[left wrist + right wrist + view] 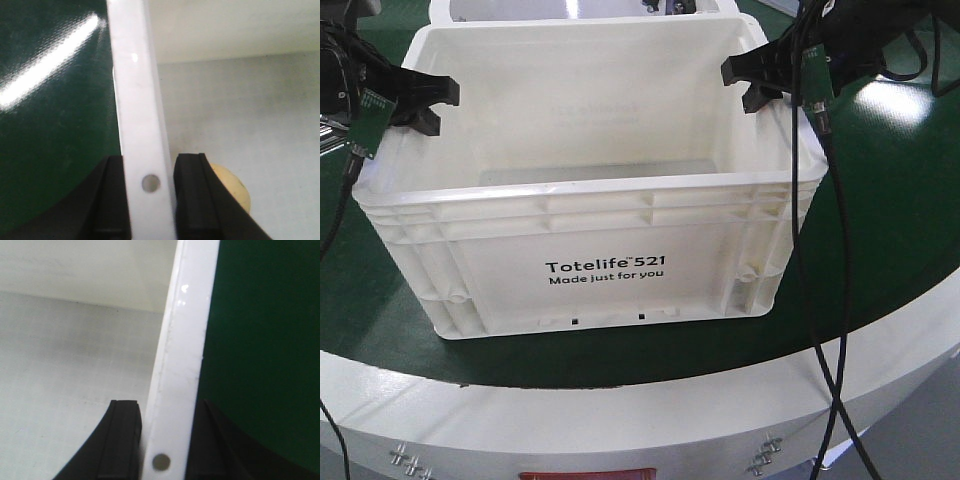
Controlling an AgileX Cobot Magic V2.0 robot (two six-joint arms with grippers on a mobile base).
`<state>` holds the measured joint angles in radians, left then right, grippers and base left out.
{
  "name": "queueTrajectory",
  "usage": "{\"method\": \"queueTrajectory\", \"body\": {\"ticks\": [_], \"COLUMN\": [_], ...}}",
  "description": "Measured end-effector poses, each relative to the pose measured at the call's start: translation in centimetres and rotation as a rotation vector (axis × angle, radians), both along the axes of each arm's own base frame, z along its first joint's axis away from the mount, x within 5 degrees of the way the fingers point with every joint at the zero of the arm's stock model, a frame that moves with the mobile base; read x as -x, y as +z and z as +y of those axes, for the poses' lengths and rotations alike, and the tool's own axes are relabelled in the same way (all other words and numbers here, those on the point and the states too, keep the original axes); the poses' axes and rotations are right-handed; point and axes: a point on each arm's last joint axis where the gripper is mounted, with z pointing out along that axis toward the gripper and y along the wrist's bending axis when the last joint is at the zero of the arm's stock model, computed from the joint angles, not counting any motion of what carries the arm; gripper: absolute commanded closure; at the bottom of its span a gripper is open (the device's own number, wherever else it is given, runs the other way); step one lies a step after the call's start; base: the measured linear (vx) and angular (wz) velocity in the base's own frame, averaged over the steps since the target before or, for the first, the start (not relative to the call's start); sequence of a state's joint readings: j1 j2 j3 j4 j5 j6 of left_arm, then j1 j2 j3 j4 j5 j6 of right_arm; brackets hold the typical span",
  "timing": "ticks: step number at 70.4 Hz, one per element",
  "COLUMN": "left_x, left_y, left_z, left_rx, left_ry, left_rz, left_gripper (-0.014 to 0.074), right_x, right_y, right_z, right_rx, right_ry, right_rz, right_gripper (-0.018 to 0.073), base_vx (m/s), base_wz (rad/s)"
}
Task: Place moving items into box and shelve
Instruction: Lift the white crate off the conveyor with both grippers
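Now, left hand [440, 108] and right hand [736, 87] tight on box [610, 215] rims.

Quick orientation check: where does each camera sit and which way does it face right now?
Exterior front: above and before the white rectangular plastic crate, looking forward and down at it on the green tabletop; left hand and right hand show at its side rims.
Left wrist: above the left rim, looking down; black fingers straddle it, a cream rounded ball inside.
Right wrist: above the right rim, looking down; black fingers straddle it.
Both wrist views share the crate floor and green tabletop.
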<state>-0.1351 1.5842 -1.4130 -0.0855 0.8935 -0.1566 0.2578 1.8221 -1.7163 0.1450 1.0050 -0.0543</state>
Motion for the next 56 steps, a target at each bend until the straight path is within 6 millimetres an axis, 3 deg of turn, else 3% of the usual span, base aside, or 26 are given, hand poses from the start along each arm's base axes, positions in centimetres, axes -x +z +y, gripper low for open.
{"method": "queueTrajectory", "body": {"ticks": [28, 55, 56], "left_x": [0.3, 1.1, 5.2], "left_y": [1.5, 3.0, 6.2], "left_z": [0.0, 0.0, 0.1], "left_rx": [-0.011, 0.008, 0.034], "left_ry": [-0.032, -0.061, -0.093], "left_rz": [0.028, 0.002, 0.016], "left_gripper": [0.0619, 0.0617, 0.0617], "right_x": [0.3, 2.6, 7.5], "right_y": [0.2, 3.4, 7.4], "right_z": [0.1, -0.5, -1.5], "right_rx": [-0.018, -0.019, -0.025], "right_ry": [0.014, 0.022, 0.056], "right_rz": [0.002, -0.035, 0.018], "right_gripper": [0.0571, 0.0571, 0.0571], "base_vx": [0.0, 0.0, 0.0], "base_wz": [0.0, 0.0, 0.0]}}
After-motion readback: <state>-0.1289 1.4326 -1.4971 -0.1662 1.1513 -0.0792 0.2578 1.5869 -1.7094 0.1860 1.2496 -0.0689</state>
